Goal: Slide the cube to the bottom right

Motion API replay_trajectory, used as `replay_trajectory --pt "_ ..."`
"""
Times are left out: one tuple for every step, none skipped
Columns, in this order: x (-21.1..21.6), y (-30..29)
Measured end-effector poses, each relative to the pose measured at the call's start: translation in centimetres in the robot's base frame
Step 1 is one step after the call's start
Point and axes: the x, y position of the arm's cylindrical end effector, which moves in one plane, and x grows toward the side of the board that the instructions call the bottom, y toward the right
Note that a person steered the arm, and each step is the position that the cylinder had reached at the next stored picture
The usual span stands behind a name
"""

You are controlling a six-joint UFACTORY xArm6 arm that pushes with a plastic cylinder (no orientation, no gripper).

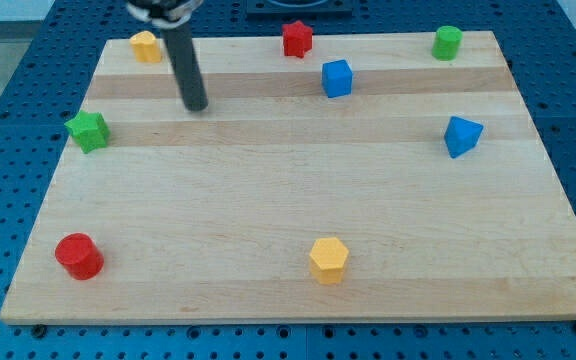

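The blue cube (337, 78) sits on the wooden board (298, 190) near the view's top, right of centre. My tip (197, 105) rests on the board at the upper left, well to the left of the cube and slightly lower in the view. It touches no block. The dark rod rises from the tip toward the view's top edge.
A yellow block (146, 46) lies at top left, a red star block (297, 39) at top centre, a green cylinder (447, 42) at top right. A blue wedge-like block (462, 135) is at right, a green star block (88, 131) at left, a red cylinder (79, 256) at bottom left, a yellow hexagonal block (329, 260) at bottom centre.
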Motion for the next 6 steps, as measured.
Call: replay_trajectory --pt "-5.1 5.0" --pt "-8.4 10.6" --pt "-8.7 16.0" --pt "-4.7 18.5" --pt "0.0 18.5" --pt "2.1 18.5"
